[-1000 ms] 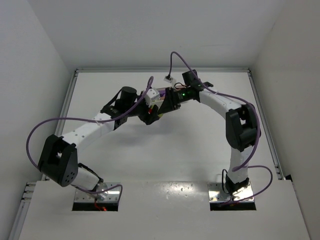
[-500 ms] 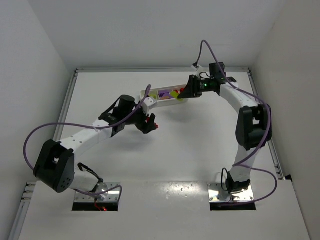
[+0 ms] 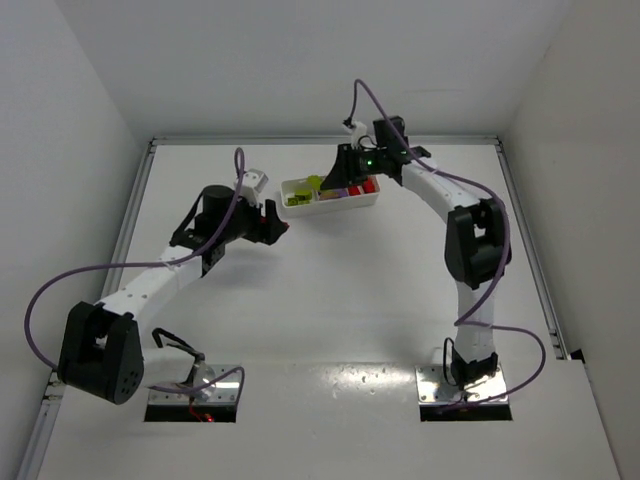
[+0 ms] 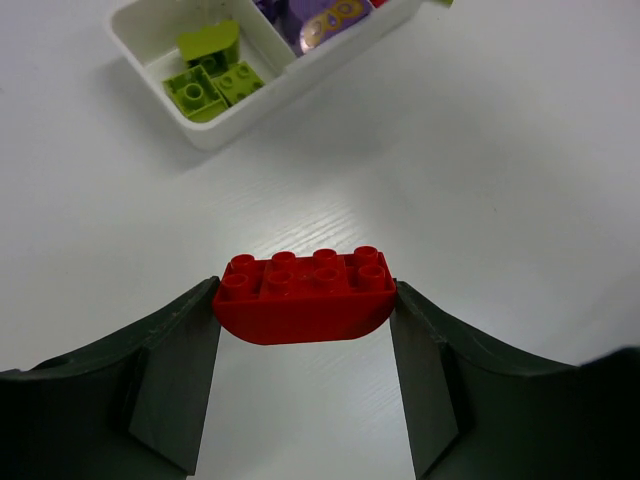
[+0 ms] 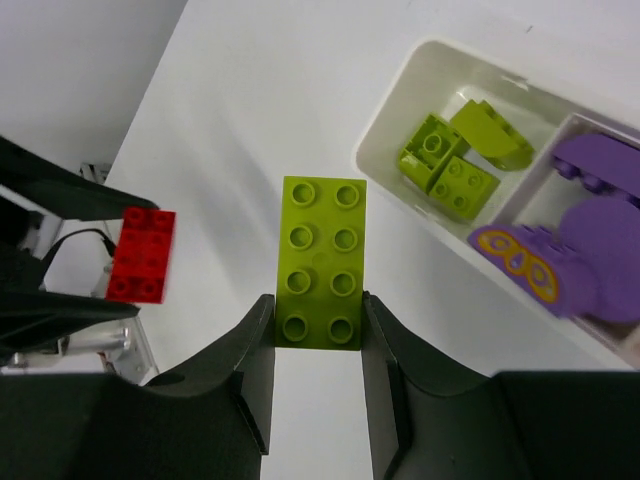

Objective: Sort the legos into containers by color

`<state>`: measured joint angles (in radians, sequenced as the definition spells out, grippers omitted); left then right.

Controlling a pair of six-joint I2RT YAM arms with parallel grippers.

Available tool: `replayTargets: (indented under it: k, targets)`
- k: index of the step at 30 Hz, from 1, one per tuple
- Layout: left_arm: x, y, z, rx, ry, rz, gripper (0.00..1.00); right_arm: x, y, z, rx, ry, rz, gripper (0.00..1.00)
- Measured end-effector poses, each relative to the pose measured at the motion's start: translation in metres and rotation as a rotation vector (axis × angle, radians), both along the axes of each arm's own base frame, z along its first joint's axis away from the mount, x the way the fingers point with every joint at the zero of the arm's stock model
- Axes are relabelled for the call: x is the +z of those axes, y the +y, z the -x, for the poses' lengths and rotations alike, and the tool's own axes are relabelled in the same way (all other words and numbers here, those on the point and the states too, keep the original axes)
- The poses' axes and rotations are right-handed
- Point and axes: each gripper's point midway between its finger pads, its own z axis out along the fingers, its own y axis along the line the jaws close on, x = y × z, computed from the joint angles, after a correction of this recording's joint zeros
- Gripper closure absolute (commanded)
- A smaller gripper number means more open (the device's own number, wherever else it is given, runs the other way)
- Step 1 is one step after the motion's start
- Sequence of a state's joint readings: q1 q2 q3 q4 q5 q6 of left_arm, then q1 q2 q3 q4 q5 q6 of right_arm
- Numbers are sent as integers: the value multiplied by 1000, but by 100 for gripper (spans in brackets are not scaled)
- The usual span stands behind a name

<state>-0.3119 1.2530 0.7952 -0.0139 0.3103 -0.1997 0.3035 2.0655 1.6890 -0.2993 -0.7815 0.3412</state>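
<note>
We see a flat white table [image 3: 330, 300] with a long, shallow white plastic tray [image 3: 335, 206] lying toward its far side, split into three square compartments in a row. In the top view the left compartment holds small lime green plastic bricks [image 4: 212, 78], the middle one holds purple pieces [image 5: 575, 235], and the right one holds red bricks [image 3: 366, 186].

Our left gripper [image 4: 305, 312] sits to the left of the tray and apart from it. Its jaws stand about half open and press on the two ends of a rounded red plastic brick [image 4: 305, 292], studs up, lifted clear of the bare tabletop.

Our right gripper [image 5: 317, 322] reaches in from the right, close to the tray's green end. Its jaws are nearly closed, pinching the near end of a flat lime green eight-stud plate [image 5: 322, 250] by its long sides. The plate is in the air, and it is not over that compartment but just beside it.
</note>
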Motion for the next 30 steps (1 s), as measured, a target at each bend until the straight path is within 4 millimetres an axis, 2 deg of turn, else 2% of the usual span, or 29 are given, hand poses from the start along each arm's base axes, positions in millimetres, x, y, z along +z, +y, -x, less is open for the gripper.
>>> replayTargets:
  k: [4, 9, 17, 24, 26, 29, 30]
  targets:
    - [9, 11, -10, 62, -1, 29, 100, -29, 27, -3, 5, 39, 34, 100]
    - [27, 19, -24, 104, -30, 50, 100, -53, 43, -12, -9, 54, 70, 100]
    - [28, 19, -28, 113, -24, 63, 100, -62, 60, -28, -31, 30, 85, 99]
    - [25, 18, -30, 115, -15, 68, 100, -79, 68, -36, -41, 36, 97, 97]
    - [24, 18, -31, 116, -15, 68, 100, -84, 69, -35, -39, 44, 101, 94]
    - [23, 17, -34, 120, -11, 78, 100, -95, 70, -34, -40, 56, 112, 78]
    - [22, 16, -34, 120, -9, 81, 100, -96, 71, -35, -40, 57, 110, 66]
